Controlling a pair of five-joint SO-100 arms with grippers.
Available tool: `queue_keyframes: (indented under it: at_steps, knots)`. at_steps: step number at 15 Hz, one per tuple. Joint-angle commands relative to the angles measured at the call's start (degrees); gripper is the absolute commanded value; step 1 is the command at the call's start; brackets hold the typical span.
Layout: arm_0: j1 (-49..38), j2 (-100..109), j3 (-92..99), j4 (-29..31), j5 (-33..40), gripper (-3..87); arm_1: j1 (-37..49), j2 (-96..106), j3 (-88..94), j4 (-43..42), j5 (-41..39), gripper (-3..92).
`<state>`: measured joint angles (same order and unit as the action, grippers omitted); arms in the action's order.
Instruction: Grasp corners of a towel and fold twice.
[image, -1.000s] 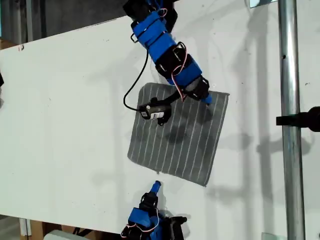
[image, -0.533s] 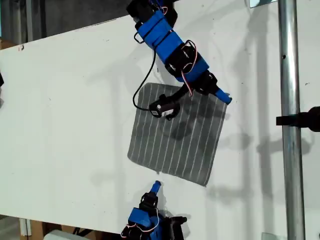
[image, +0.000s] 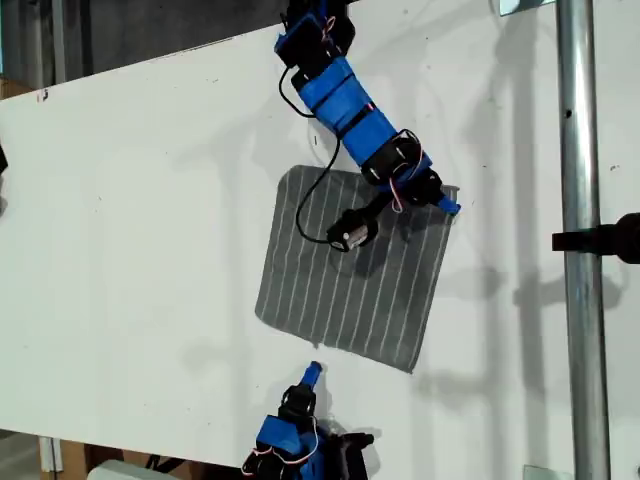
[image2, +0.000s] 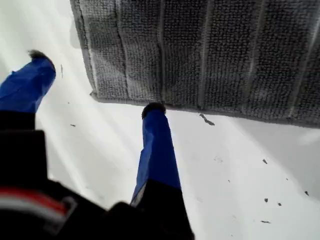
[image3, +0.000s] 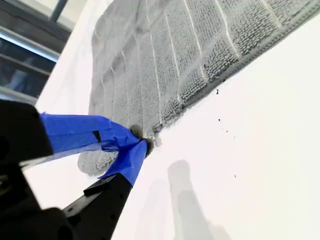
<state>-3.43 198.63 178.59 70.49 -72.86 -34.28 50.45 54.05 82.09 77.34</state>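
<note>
My first claw (image3: 142, 144) back at towel (image: 350, 290) cnr (image: 450, 192), open, my second claw (image2: 95, 82) shut, arm cropped

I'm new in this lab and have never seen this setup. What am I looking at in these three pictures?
These are two small blue robot arms working on a white table. The exterior view looks down on the whole scene. The other two pictures come from cameras mounted on the grippers. A grey striped towel lies flat on the table. My first gripper, on the arm at the exterior view's top, is open at the towel's edge by a corner. My second gripper, at the exterior view's bottom, is shut and holds nothing, with its fingertips just short of the towel's near edge. A metal pole stands at the exterior view's right.
</note>
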Motion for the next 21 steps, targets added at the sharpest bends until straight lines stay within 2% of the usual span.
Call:
queue_keyframes:
  at_steps: [1, 4, 5, 8, 10, 14, 18, 21]
  knots:
    - [-0.2, 0.2, 0.1, -0.9, -0.5, -2.7, 0.4, -2.7, -3.7, -3.1, 0.7, 36.2]
    - [-0.3, 0.2, 0.1, -0.9, -0.4, -2.7, 0.4, -11.7, -4.5, -6.9, 1.6, 34.4]
    - [-0.3, 0.2, 0.1, -0.9, -0.4, -2.7, 0.9, -14.1, -4.4, -7.0, 2.2, 29.2]
    - [-0.2, 0.2, 0.1, -0.9, -0.4, -2.7, 3.1, -19.0, -4.0, -0.7, 6.4, 3.5]
    - [-0.2, 0.2, 0.1, -0.9, -0.5, -2.7, 4.0, -19.4, -3.6, 3.1, 6.6, -0.2]
    - [-0.2, 0.2, 0.1, -0.8, -0.4, -2.7, 4.7, -11.0, -2.7, 8.4, 5.7, -0.2]
    - [-0.4, 0.2, 0.1, -1.0, -0.9, -2.7, 6.3, 8.5, -2.3, 13.3, 2.1, -0.2]
    - [-0.1, 0.2, -1.3, -6.1, 0.5, -2.6, 7.1, 13.0, -1.7, 13.1, 0.4, -0.2]
